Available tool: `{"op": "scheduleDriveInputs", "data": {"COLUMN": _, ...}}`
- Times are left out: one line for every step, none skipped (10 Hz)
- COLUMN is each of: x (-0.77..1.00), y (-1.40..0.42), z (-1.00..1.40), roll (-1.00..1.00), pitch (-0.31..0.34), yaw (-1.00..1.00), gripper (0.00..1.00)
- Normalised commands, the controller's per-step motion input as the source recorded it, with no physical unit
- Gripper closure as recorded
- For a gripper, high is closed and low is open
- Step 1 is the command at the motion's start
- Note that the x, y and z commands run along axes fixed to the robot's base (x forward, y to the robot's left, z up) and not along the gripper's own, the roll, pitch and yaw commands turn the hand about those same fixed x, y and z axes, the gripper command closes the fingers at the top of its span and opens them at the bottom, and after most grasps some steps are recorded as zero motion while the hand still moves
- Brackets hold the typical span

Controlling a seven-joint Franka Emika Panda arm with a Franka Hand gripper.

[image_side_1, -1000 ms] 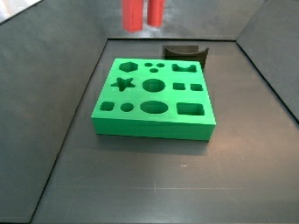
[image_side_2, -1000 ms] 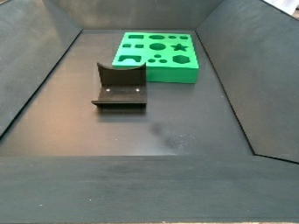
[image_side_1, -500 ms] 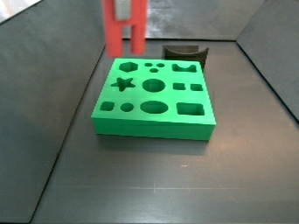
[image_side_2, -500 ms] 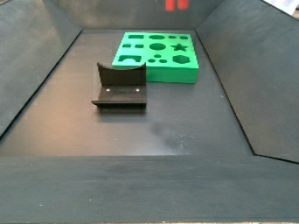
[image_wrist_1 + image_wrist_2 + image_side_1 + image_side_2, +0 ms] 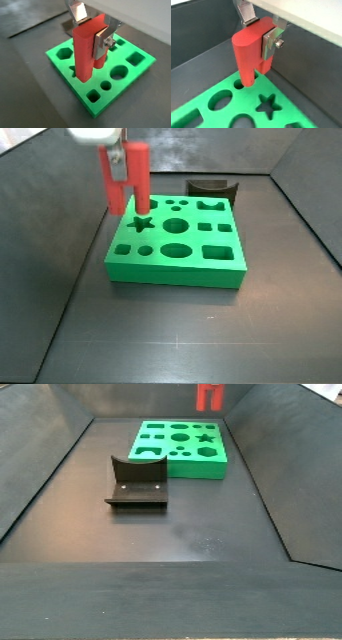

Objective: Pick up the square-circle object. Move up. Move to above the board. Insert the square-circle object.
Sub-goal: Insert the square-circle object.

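The square-circle object [image 5: 88, 46] is a tall red peg, and my gripper [image 5: 91, 31] is shut on its upper part. In both wrist views silver fingers [image 5: 271, 42] clamp its two sides. It hangs upright over the board [image 5: 178, 240], a bright green slab with several shaped cut-outs. In a side view the peg [image 5: 123, 180] hovers above the board's far left part. In a wrist view its lower end [image 5: 248, 79] sits just above a small round hole [image 5: 238, 84] next to the star cut-out [image 5: 267, 104]. In a side view only the peg's lower part [image 5: 211, 396] shows, beyond the board [image 5: 183, 446].
The fixture [image 5: 138, 481], a dark L-shaped bracket, stands on the floor in front of the board, and shows behind the board as the fixture [image 5: 211, 188] in a side view. Dark sloping walls [image 5: 60, 248] enclose the bin floor [image 5: 174, 534].
The gripper has carried the red peg sideways and down, from behind the board to above its far left part. The board and the fixture have not moved.
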Motion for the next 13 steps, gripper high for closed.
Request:
{"op": "scheduleDriveInputs", "data": {"x": 0.0, "y": -0.19, "z": -0.29, "roll": -0.06, "pitch": -0.147, "yaw": -0.88, "gripper": 1.0}}
{"op": "scheduleDriveInputs", "data": {"x": 0.04, "y": -0.18, "z": -0.35, "roll": -0.02, "pitch": -0.104, "yaw": -0.63, "gripper": 1.0}}
{"op": "scheduleDriveInputs", "data": {"x": -0.05, "y": -0.03, "z": -0.28, "roll": 0.0, "pitch": -0.059, "yaw": -0.27, "gripper": 1.0}}
{"op": "scheduleDriveInputs", "data": {"x": -0.03, "y": -0.01, "z": -0.3, "roll": 0.07, "pitch": -0.051, "yaw": -0.04, "gripper": 1.0}}
{"op": "scheduleDriveInputs", "data": {"x": 0.0, "y": 0.0, "z": -0.29, "roll": 0.15, "pitch": -0.049, "yaw": 0.0, "gripper": 1.0}}
{"op": "scheduleDriveInputs", "data": {"x": -0.08, "y": 0.0, "z": -0.22, "roll": 0.15, "pitch": -0.041, "yaw": 0.11, "gripper": 1.0}}
{"op": "scheduleDriveInputs", "data": {"x": -0.06, "y": -0.13, "z": -0.34, "roll": 0.11, "pitch": -0.089, "yaw": 0.29, "gripper": 1.0}}
{"op": "scheduleDriveInputs", "data": {"x": -0.01, "y": -0.23, "z": -0.37, "roll": 0.03, "pitch": -0.1, "yaw": 0.54, "gripper": 1.0}}
{"op": "scheduleDriveInputs", "data": {"x": 0.0, "y": -0.26, "z": -0.31, "roll": 0.02, "pitch": -0.067, "yaw": 0.55, "gripper": 1.0}}
{"op": "scheduleDriveInputs", "data": {"x": 0.05, "y": -0.19, "z": -0.23, "roll": 0.04, "pitch": -0.011, "yaw": 0.26, "gripper": 1.0}}
{"op": "scheduleDriveInputs", "data": {"x": 0.07, "y": -0.03, "z": -0.14, "roll": 0.07, "pitch": 0.0, "yaw": 0.04, "gripper": 1.0}}
{"op": "scheduleDriveInputs", "data": {"x": 0.09, "y": 0.0, "z": -0.1, "roll": 0.08, "pitch": 0.014, "yaw": 0.0, "gripper": 1.0}}
{"op": "scheduleDriveInputs", "data": {"x": 0.15, "y": 0.0, "z": -0.1, "roll": 0.08, "pitch": 0.034, "yaw": 0.0, "gripper": 1.0}}
